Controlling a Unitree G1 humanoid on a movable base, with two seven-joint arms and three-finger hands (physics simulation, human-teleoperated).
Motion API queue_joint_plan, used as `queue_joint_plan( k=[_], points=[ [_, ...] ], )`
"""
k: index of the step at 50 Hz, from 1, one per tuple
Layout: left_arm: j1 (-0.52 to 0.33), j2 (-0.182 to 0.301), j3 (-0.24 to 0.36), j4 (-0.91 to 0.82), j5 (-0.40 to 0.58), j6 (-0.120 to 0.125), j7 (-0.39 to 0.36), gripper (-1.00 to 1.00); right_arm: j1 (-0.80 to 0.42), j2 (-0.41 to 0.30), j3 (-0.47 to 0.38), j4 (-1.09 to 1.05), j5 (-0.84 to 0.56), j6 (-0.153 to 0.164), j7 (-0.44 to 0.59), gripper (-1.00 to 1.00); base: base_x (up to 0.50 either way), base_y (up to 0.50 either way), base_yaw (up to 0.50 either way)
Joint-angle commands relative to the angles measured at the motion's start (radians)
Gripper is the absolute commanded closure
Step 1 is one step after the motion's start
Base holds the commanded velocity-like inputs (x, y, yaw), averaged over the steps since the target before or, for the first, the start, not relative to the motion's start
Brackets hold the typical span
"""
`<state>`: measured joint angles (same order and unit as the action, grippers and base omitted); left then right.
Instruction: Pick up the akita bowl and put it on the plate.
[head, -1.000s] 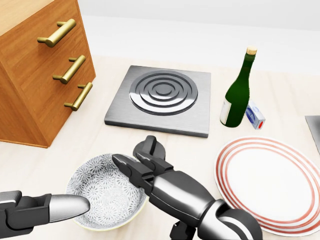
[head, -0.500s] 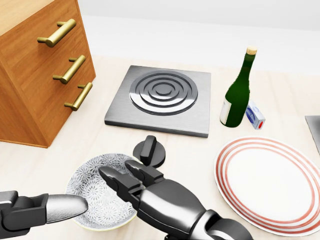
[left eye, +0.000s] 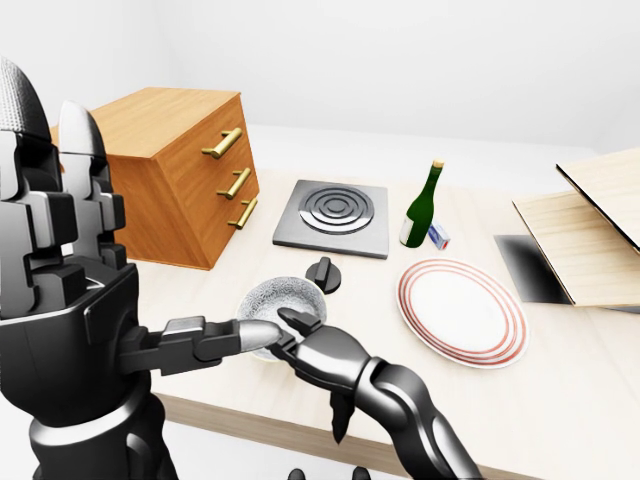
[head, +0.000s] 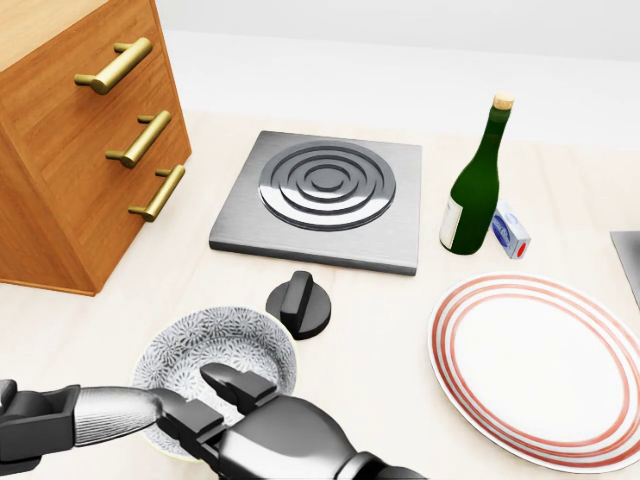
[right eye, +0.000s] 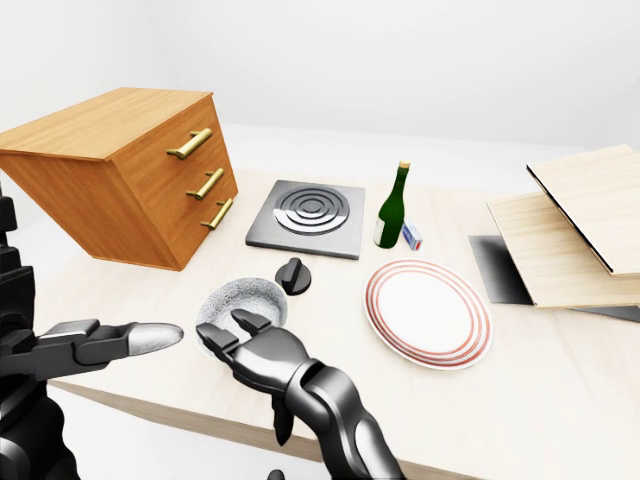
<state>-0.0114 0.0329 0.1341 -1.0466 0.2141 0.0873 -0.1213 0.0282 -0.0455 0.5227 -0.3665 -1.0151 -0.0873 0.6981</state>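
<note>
Two robot hands are crowding the akita bowl (head: 215, 365): right robot hand (head: 235, 420) open at its 6 o'clock rim, left robot hand (head: 115, 412) open at 8 o'clock. Closing off-centre risks tipping it towards the knob (head: 298, 306), short of the plate (head: 540, 365).

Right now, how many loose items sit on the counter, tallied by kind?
Bowl: 1
Plate: 1
Bottle: 1
Small box: 1
Total: 4

1 bowl (head: 215, 358), 1 plate (head: 540, 368), 1 bottle (head: 476, 185), 1 knob (head: 299, 305), 1 hob (head: 322, 197), 3 drawer handles (head: 145, 139).
</note>
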Motion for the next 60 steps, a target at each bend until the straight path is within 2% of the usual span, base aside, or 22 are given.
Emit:
queue_joint_plan(
  k=[1, 6, 9, 12, 17, 22, 29, 36, 46, 51, 52, 53, 55, 56, 57, 59, 60],
  points=[
    [-0.006, 0.0, 0.012, -0.001, -0.007, 0.0, -0.006, -1.0, -0.06, 0.028, -0.012, 0.092, -0.021, 0.0, 0.0, -1.0, 0.0, 0.0, 0.0],
    [-0.01, 0.003, 0.014, -0.001, -0.006, 0.0, -0.007, -1.0, -0.098, 0.066, -0.042, 0.15, -0.039, 0.0, 0.0, -1.0, 0.0, 0.0, 0.0],
    [-0.01, 0.004, 0.02, -0.001, -0.011, 0.0, -0.008, -1.0, -0.155, 0.116, -0.085, 0.232, -0.111, 0.0, 0.0, -1.0, 0.0, 0.0, 0.0],
    [-0.009, 0.005, 0.021, -0.001, -0.013, 0.0, -0.008, -1.0, -0.217, 0.103, -0.119, 0.299, -0.098, 0.0, 0.0, -1.0, 0.0, 0.0, 0.0],
    [-0.013, 0.007, 0.018, -0.001, -0.012, 0.0, -0.007, -1.0, -0.246, 0.101, -0.148, 0.345, -0.112, 0.0, 0.0, -1.0, 0.0, 0.0, 0.0],
    [-0.006, 0.004, 0.016, -0.001, -0.01, 0.0, -0.007, -1.0, -0.24, 0.092, -0.156, 0.389, -0.163, 0.0, 0.0, -1.0, 0.0, 0.0, 0.0],
    [0.008, -0.002, 0.018, -0.001, -0.012, 0.0, -0.011, -1.0, -0.267, 0.119, -0.163, 0.458, -0.245, 0.0, 0.0, -1.0, 0.0, 0.0, 0.0],
    [0.024, -0.01, 0.02, -0.001, -0.012, 0.0, -0.015, -1.0, -0.252, 0.14, -0.14, 0.467, -0.269, 0.0, 0.0, -1.0, 0.0, 0.0, 0.0],
    [0.045, -0.016, 0.023, -0.001, -0.016, 0.0, -0.019, -1.0, -0.233, 0.157, -0.1, 0.553, -0.365, 0.0, -0.162, -1.0, 0.0, 0.0, 0.0],
    [0.051, -0.018, 0.025, -0.001, -0.02, 0.0, -0.02, -1.0, -0.226, 0.165, -0.079, 0.629, -0.446, 0.0, -0.336, -1.0, 0.0, 0.0, 0.0],
    [0.052, -0.018, 0.025, -0.001, -0.02, 0.0, -0.02, -1.0, -0.224, 0.172, -0.08, 0.636, -0.441, 0.0, -0.344, -0.75, 0.0, 0.0, 0.0],
    [0.06, -0.02, 0.026, -0.001, -0.019, 0.0, -0.02, -1.0, -0.224, 0.175, -0.078, 0.641, -0.445, 0.0, -0.36, -0.36, 0.0, 0.0, 0.0],
    [0.072, -0.023, 0.028, -0.001, -0.023, 0.0, -0.022, -1.0, -0.236, 0.176, -0.082, 0.661, -0.464, 0.0, -0.424, 0.11, 0.0, 0.0, 0.0],
    [0.075, -0.024, 0.028, -0.001, -0.024, 0.0, -0.023, -1.0, -0.24, 0.178, -0.084, 0.667, -0.464, 0.0, -0.436, 0.12, 0.0, 0.0, 0.0],
    [0.08, -0.025, 0.027, -0.001, -0.023, 0.0, -0.025, -1.0, -0.257, 0.186, -0.099, 0.694, -0.459, 0.0, -0.462, 0.35, 0.0, 0.0, 0.0],
    [0.083, -0.028, 0.026, -0.001, -0.024, 0.0, -0.025, -1.0, -0.303, 0.178, -0.104, 0.745, -0.501, 0.0, -0.568, 0.4, 0.0, 0.0, 0.0],
    [0.089, -0.029, 0.023, -0.001, -0.021, 0.0, -0.026, -1.0, -0.335, 0.191, -0.139, 0.802, -0.484, 0.0, -0.593, 0.47, 0.0, 0.0, 0.0]
  ],
)
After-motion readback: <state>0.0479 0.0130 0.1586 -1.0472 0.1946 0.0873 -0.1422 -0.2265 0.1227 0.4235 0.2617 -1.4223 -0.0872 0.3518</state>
